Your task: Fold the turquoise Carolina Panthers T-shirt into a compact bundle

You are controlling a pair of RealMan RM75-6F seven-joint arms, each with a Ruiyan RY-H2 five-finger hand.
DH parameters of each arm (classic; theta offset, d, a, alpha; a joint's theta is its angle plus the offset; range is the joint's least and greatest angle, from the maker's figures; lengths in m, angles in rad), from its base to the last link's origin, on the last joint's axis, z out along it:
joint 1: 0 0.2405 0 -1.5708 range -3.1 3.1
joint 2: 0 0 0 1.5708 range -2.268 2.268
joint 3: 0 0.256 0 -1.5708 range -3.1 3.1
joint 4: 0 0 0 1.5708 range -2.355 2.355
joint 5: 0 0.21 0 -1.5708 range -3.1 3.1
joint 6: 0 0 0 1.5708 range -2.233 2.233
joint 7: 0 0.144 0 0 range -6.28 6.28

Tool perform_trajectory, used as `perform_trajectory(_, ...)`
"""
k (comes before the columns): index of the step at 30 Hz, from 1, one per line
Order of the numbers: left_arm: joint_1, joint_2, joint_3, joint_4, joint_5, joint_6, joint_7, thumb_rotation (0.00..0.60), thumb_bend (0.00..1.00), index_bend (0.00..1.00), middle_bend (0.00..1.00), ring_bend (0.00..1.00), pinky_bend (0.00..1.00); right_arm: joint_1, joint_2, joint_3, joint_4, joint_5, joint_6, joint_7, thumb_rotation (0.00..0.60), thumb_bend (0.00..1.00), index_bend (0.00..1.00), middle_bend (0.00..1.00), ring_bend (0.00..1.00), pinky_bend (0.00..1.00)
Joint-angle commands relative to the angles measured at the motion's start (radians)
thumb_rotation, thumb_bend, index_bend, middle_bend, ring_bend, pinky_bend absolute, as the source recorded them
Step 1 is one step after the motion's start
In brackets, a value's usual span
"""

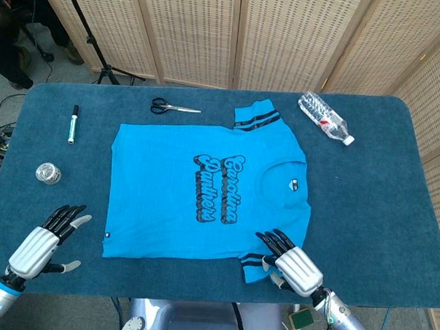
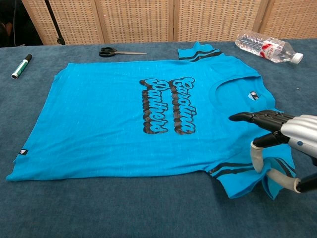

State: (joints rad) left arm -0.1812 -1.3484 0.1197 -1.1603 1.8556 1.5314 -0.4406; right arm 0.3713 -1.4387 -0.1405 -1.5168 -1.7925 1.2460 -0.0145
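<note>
Turquoise T-shirt (image 1: 175,185), black-striped sleeves
</note>
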Motion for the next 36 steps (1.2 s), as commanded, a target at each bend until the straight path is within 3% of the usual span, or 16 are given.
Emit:
perform_trajectory(1,0.0,-0.018,0.014,0.023,0.0,0.003,-0.017,0.6,0.0,0.0,0.0,0.0,0.0,-0.01,0.004,-0.013,0.02,-0.02,0.028,0.031,0.6,0.57,0.63,0.04,0.0,0.0)
perform_trajectory(23,-0.01,-0.089,0.044,0.048,-0.046,-0.05,0.01,0.6,0.06,0.01,0.0,0.0,0.0,-0.012,0.0,-0.017,0.084,-0.04,0.069,0.103,0.6,0.57,0.63,0.04,0.0,0.0)
perform_trajectory(36,-0.028,-0.108,0.05,0.046,-0.064,-0.089,0.023,0.6,0.08,0.1,0.0,0.0,0.0,-0.011,-0.005,-0.014,0.087,-0.038,0.069,0.092,0.6,0.57,0.63,0.04,0.0,0.0)
